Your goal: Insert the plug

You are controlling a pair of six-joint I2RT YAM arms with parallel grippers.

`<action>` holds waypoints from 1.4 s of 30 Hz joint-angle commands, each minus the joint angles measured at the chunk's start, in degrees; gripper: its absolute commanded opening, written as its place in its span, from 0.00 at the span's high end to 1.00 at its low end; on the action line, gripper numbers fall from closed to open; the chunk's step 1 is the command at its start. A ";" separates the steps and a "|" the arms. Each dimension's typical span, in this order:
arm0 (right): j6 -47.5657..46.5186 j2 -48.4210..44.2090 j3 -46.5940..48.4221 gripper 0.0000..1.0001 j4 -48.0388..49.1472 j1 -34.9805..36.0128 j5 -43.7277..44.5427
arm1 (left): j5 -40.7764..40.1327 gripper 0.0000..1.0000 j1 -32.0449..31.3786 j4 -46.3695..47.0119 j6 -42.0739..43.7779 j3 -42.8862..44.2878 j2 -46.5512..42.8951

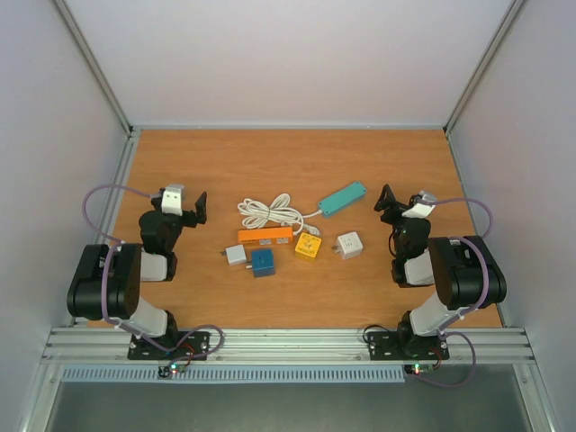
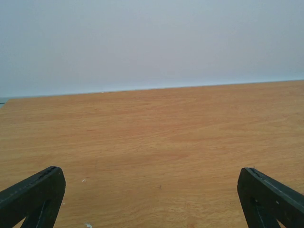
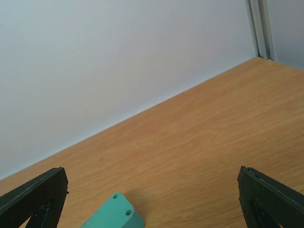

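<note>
A wooden table (image 1: pixel 288 162) stands between white walls (image 1: pixel 288 54).

The wooden table (image 1: pixel 270 157) lay bare toward twelve o'clock, right up to the back wall (image 1: pixel 288 63). Its middle was crowded: a coiled white cord (image 1: pixel 268 211), teal power strip (image 1: pixel 342 198), orange power strip (image 1: pixel 265 236) and small adapters (image 1: pixel 308 246), packed close. Open lanes ran at nine and three o'clock, though the teal power strip's end sat just ahead of the right gripper (image 3: pixel 152 199).
</note>
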 commanded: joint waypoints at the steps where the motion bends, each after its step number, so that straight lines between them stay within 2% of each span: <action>1: 0.60 -0.68 -0.25 0.01 1.01 -0.32 0.34 | -1.12 0.00 -0.15 3.06 0.00 -0.26 0.24; 6: 0.50 -0.65 -0.24 0.02 1.14 -0.35 0.33 | -0.72 0.00 -0.20 3.22 0.11 -0.42 0.06; 7: 0.55 -0.69 -0.21 0.02 1.11 -0.35 0.29 | 1.33 0.00 0.69 4.00 -0.07 -0.40 -1.14; 9: 0.60 -0.71 -0.12 0.02 0.87 -0.29 0.38 | 7.95 0.00 3.34 -10.33 -1.03 5.51 -8.57; 11: 0.09 -2.31 0.77 0.02 -1.13 0.42 2.91 | 7.99 0.00 3.77 -23.10 0.20 11.99 -15.00; 13: -0.78 -8.76 7.22 0.01 -17.83 3.28 9.39 | 15.76 0.00 3.75 -37.31 6.05 19.25 -16.98; 16: 0.71 -14.72 23.45 0.02 -45.39 4.77 9.20 | 24.40 0.00 3.51 -58.72 16.08 28.80 -14.33; 18: 7.05 -14.81 32.35 0.01 -57.19 4.92 6.30 | 28.99 0.00 2.85 -67.56 21.65 31.91 -13.19; 21: 18.14 -14.81 36.70 0.01 -60.40 4.71 -1.88 | 31.34 0.00 0.00 -78.22 30.54 33.77 -12.31; 22: 25.23 -14.34 38.17 0.02 -63.74 4.66 -3.46 | 31.34 0.00 -1.63 -81.08 34.12 34.24 -11.79; 23: 28.15 -13.45 39.52 0.02 -66.77 4.55 -5.66 | 31.33 0.00 -2.46 -83.68 36.01 34.47 -11.19; 24: 27.23 -12.27 40.16 0.02 -67.01 4.18 -12.58 | 31.03 0.00 -4.85 -86.30 38.52 34.73 -10.47; 26: 26.37 -11.68 37.38 0.01 -61.31 4.47 -23.16 | 29.64 0.00 -7.90 -90.34 42.90 34.90 -8.80; 27: 26.54 -12.18 35.74 0.02 -59.28 5.59 -23.78 | 28.74 0.00 -9.44 -91.95 44.96 34.96 -8.03; 31: 21.96 -15.28 33.87 0.02 -61.34 16.07 -8.70 | 25.31 0.06 -14.80 -95.59 50.08 34.13 -5.23; 34: 19.36 -16.76 32.79 0.09 -62.58 24.22 2.07 | 21.97 0.14 -17.79 -95.83 52.50 34.26 -2.55; 38: 16.76 -19.54 30.67 0.20 -62.17 32.59 9.86 | 19.12 0.25 -19.89 -96.43 53.18 36.29 1.45; 42: 15.72 -22.42 28.39 0.24 -61.27 38.07 13.30 | 17.41 0.32 -21.54 -96.12 53.29 37.55 4.15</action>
